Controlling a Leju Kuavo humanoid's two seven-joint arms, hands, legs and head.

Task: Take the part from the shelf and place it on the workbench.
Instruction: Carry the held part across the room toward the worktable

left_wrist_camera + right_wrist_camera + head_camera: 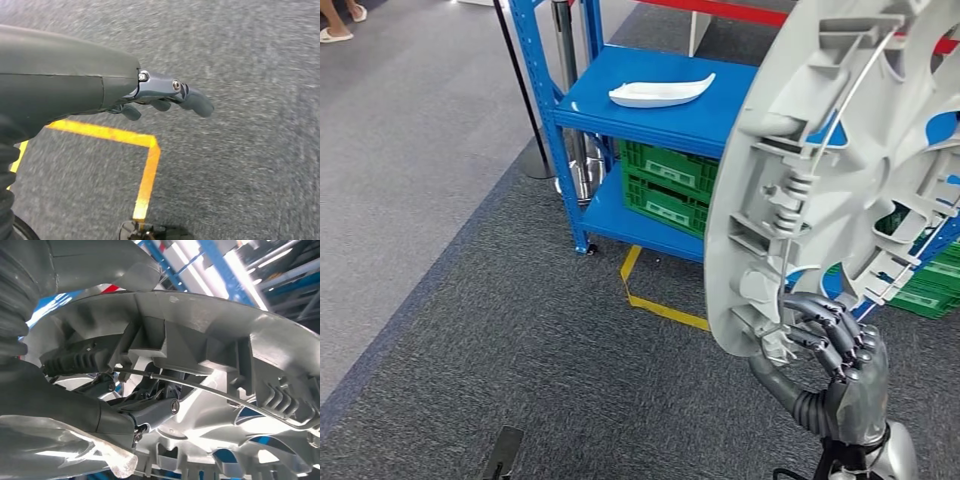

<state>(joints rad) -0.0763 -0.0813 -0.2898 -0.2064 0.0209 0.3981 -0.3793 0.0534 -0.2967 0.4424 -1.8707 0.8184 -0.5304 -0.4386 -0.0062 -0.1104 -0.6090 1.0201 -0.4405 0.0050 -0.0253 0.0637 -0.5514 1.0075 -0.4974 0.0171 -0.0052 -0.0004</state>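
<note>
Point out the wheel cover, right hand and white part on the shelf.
wheel cover (841, 170): head view, ribbed back face.
right hand (841, 355): head view, fingers curled over the rim.
white part (660, 93): head view, middle of its top.

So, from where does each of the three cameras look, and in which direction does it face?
Head view: high on the body, looking forward and down at the blue shelf; the right hand holds the grey wheel cover.
Left wrist view: behind the left hand, facing the carpet with yellow tape.
Right wrist view: close behind the right hand, under the wheel cover.
Head and right wrist views share that cover and hand.
</note>
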